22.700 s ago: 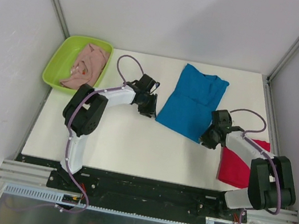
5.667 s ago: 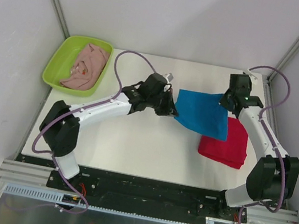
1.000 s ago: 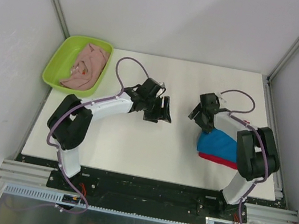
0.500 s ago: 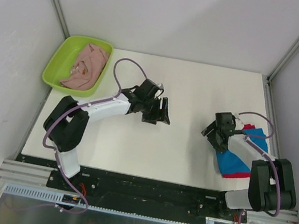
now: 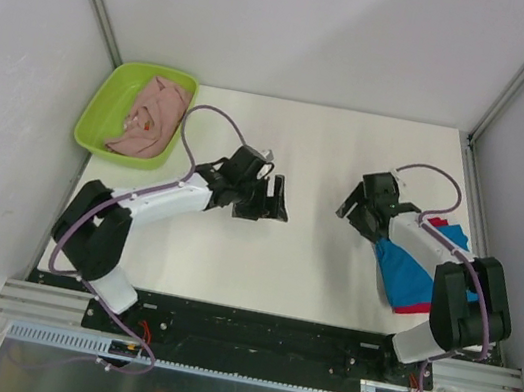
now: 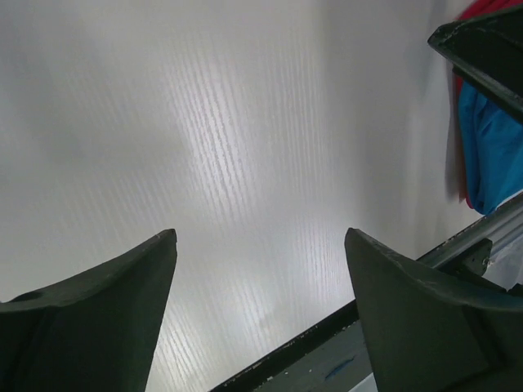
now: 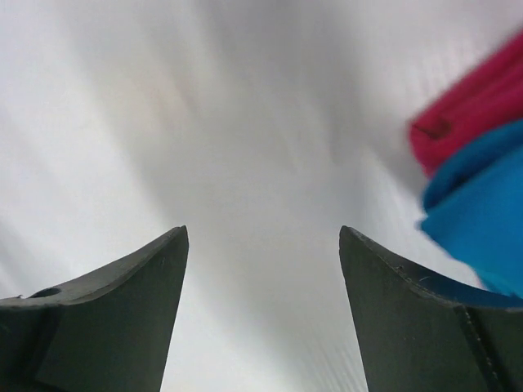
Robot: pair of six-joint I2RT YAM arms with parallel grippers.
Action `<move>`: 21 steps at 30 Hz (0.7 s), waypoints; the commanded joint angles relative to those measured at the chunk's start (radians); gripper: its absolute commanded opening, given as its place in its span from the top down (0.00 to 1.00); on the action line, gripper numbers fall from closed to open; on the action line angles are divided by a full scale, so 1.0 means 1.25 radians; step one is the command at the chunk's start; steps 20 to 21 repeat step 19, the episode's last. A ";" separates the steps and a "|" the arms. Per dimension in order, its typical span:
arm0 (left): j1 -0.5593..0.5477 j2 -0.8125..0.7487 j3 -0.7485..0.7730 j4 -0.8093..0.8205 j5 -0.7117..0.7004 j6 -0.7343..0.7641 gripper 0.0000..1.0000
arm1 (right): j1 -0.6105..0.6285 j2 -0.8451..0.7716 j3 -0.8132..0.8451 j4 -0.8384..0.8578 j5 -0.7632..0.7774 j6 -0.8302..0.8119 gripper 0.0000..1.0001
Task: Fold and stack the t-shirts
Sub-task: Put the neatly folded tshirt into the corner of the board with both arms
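White walls close in a white table (image 5: 333,138) on three sides, and both arms reach over it from the table's near edge. At the table's far left corner sits a lime-green tray (image 5: 98,104) holding the pale pink t-shirt (image 5: 154,114), crumpled in a heap. Toward the table's right edge, nearer its front, the blue t-shirt (image 5: 409,271) lies folded on top of the red t-shirt (image 5: 413,308), of which a thin strip peeks out at the near end and a bit more at the far end; the right arm crosses above part of the blue cloth. The left gripper (image 5: 265,207) hangs over the middle of the table with its jaws spread wide and nothing between them; its wrist camera shows only bare table between the two dark fingers (image 6: 98,310), with the blue t-shirt (image 6: 490,155) and a bit of the red one (image 6: 490,10) off at the table's right. The right gripper (image 5: 354,208) sits just left of the stack, likewise wide open and empty, and its own blurred view shows bare table between its fingers (image 7: 106,302), with the blue (image 7: 482,220) and red (image 7: 474,106) cloth just beside one of them.
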 commanded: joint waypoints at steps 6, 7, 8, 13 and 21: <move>0.005 -0.231 -0.123 0.017 -0.163 0.103 0.01 | 0.139 -0.064 0.089 0.039 -0.041 -0.043 0.02; 0.005 -0.248 -0.130 0.016 -0.182 0.109 0.01 | 0.149 -0.078 0.090 0.045 -0.048 -0.045 0.01; 0.006 -0.260 -0.132 0.014 -0.195 0.117 0.01 | 0.157 -0.090 0.091 0.049 -0.053 -0.048 0.01; 0.008 -0.298 -0.139 0.008 -0.225 0.130 0.01 | 0.169 -0.121 0.110 0.049 -0.084 -0.068 0.01; 0.009 -0.300 -0.126 0.005 -0.230 0.129 0.01 | 0.162 -0.115 0.136 0.032 -0.097 -0.095 0.01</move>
